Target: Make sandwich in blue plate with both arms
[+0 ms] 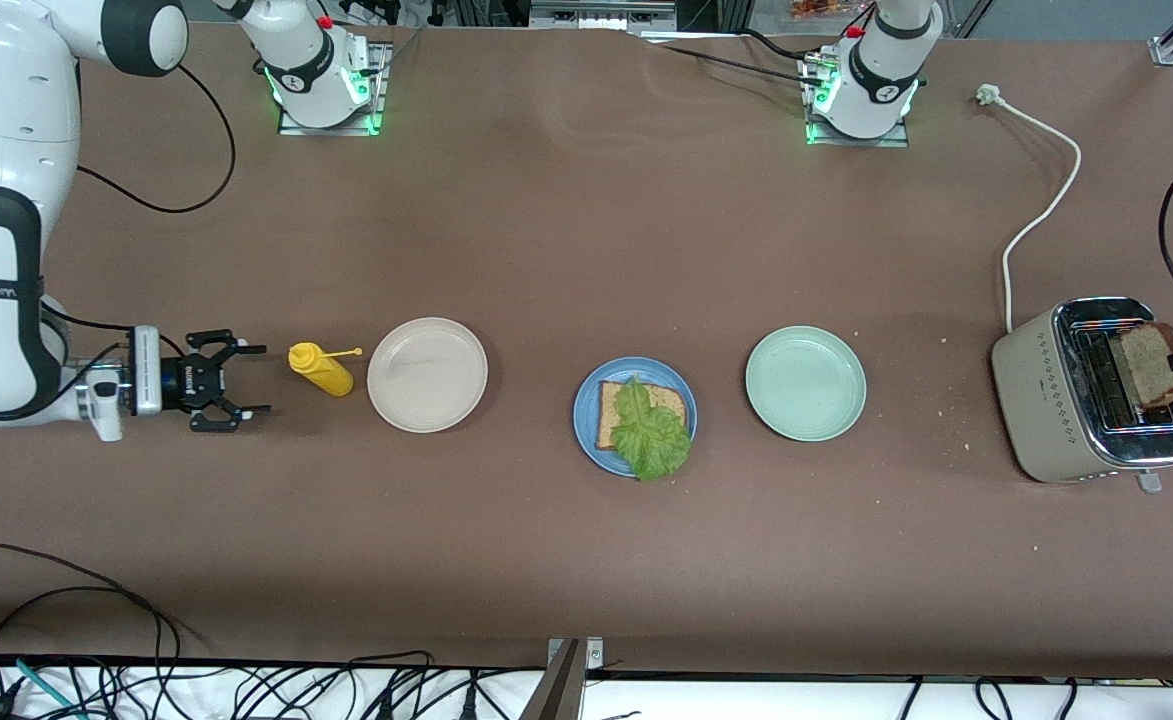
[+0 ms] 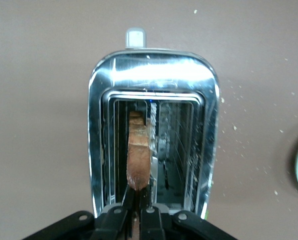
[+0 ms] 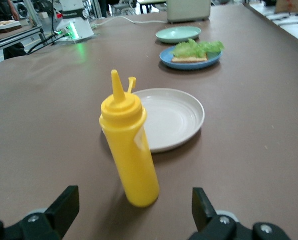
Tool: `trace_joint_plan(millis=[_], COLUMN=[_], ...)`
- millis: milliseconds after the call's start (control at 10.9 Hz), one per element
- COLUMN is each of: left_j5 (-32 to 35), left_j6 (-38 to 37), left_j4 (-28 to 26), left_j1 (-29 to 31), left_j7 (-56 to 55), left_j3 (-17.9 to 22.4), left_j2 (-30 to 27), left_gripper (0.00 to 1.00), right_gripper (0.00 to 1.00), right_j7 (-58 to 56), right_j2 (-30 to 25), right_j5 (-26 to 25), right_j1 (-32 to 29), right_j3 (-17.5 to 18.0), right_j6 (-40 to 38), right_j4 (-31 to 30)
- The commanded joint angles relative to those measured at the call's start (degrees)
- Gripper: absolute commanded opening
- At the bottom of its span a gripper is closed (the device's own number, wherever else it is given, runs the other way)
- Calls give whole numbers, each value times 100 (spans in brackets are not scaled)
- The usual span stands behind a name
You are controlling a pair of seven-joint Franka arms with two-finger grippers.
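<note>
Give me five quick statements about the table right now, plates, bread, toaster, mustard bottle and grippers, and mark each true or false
1. The blue plate holds one bread slice with a lettuce leaf on top. True.
2. The left gripper is open and holds nothing. False: it is shut on a second bread slice standing in the toaster slot.
3. The yellow squeeze bottle lies on its side. False: it stands upright on the table beside the cream plate.
4. The right gripper is open, with the bottle standing free in front of it. True.
5. The mint-green plate has lettuce on it. False: it holds nothing.
</note>
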Motion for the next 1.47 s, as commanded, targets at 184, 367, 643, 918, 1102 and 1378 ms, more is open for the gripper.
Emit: trace_joint_plan(millis=[184,367,643,918,1102,1378], left_j5=[11,2,-85,-892,-947,-1595], left_j6=[-1465,-1731,-1864,-1890,-1882,-1873], left_j4=[694,942,1005,987,987,987], left_j1=[7,-11,-151,-327,-739,-1188], left_j7=[142,151,151,90,-137,-736], left_j3=[-82,-99,-108,-239,-240,-240], left_j2=[-623,-623,-623,-492,-412,-97], left_gripper=[0,0,0,0,0,0], right_gripper=[100,100,100,100,100,100], right_j7=[2130,3370,4631,5299,5494,7097], right_j2=[-691,-1043,-1115,-1185,-1255,-1974], right_j5=[-1029,-1627,-2366,-2482,-2727,-3604], right_j1=[4,100,259,259,294,496], right_j3=[-225,-164,-208,-357,-348,96], right_j6=[-180,-189,-864,-1217,-1384,-1314], right_j4=[413,701,1526,1722,1740,1565])
